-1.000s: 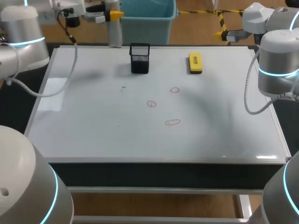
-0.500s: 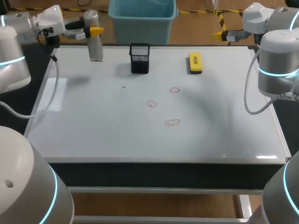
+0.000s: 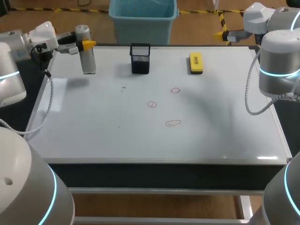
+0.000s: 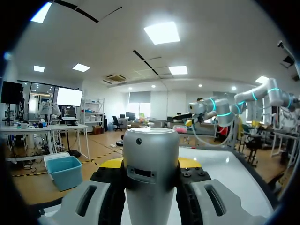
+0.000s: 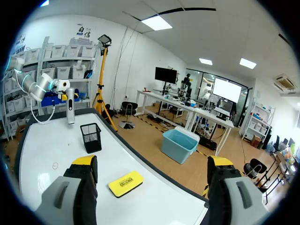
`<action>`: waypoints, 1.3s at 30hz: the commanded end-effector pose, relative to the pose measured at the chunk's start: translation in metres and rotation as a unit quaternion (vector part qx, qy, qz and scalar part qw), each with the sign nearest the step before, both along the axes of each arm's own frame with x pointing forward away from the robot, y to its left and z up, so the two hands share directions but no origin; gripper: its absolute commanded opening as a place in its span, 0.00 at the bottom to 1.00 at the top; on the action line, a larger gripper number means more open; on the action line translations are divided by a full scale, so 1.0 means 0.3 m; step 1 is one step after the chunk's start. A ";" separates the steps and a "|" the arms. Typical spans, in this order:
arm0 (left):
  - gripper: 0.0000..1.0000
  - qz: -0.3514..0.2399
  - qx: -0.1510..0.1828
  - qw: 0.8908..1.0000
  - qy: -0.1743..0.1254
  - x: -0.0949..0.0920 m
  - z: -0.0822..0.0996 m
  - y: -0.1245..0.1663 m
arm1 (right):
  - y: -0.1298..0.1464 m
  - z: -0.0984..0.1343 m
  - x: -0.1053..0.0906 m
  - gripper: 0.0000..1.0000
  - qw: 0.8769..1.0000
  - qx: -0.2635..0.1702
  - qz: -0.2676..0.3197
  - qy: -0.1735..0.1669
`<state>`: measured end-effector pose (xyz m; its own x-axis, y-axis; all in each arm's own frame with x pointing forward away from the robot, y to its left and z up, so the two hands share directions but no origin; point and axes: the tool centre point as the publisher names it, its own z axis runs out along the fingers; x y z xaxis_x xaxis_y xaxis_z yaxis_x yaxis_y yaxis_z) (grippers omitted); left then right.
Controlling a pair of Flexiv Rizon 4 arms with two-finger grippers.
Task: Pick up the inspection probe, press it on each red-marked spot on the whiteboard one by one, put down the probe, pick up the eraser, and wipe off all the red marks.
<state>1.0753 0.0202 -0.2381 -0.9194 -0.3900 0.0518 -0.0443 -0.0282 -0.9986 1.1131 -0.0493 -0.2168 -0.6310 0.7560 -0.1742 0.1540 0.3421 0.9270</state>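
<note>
The left gripper (image 3: 84, 45) has its two yellow-tipped fingers shut tight on the probe (image 3: 87, 61), one on each side, as the left wrist view shows up close. The probe is a grey round stick, one of its kind, and it is held upright over the far left corner of the whiteboard (image 3: 93, 131), with its shadow lying on the board just beside it. There are three red marks, small drawn rings near the middle of the board: one (image 3: 175, 90) farthest back, one (image 3: 152, 104) a bit nearer and to the left, and one (image 3: 173, 123) nearest the front. One black mesh cup (image 3: 140, 58) stands by the far edge, between the probe and the one yellow eraser (image 3: 196, 63), which lies flat near the far edge toward the right. The eraser has some dark print on top, too small to read. A few tiny dark specks (image 3: 124, 86) sit left of the marks. The right gripper (image 5: 152, 164) hangs past the far right corner with its fingers wide apart, well away from the eraser
</note>
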 end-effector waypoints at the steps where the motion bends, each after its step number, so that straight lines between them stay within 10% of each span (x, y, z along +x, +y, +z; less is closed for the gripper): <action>1: 0.00 0.002 0.006 1.000 0.003 0.004 -0.005 0.005 | -0.001 0.000 0.001 1.00 1.000 0.000 0.000 0.000; 19: 0.00 0.002 0.006 1.000 0.003 0.004 -0.005 0.005 | -0.001 0.000 0.001 1.00 1.000 0.000 0.000 0.000; 26: 0.00 0.002 0.006 1.000 0.003 0.004 -0.005 0.005 | -0.013 -0.070 0.111 1.00 0.982 -0.088 0.157 0.064; 33: 0.00 0.002 0.006 1.000 0.003 0.004 -0.005 0.005 | 0.053 -0.163 0.168 1.00 0.907 -0.237 0.328 0.119; 36: 0.00 0.002 0.006 1.000 0.003 0.004 -0.005 0.005 | 0.083 -0.200 0.171 1.00 0.849 -0.321 0.397 0.135; 39: 0.00 0.002 0.006 1.000 0.003 0.004 -0.005 0.005 | 0.113 -0.248 0.156 1.00 0.765 -0.424 0.461 0.147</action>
<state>1.0768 0.0222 -0.2399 -0.9180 -0.3929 0.0548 -0.0531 -0.0152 -0.9985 1.1493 -0.0235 -0.2831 -0.8739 0.3793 -0.3039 0.0069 0.6348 0.7726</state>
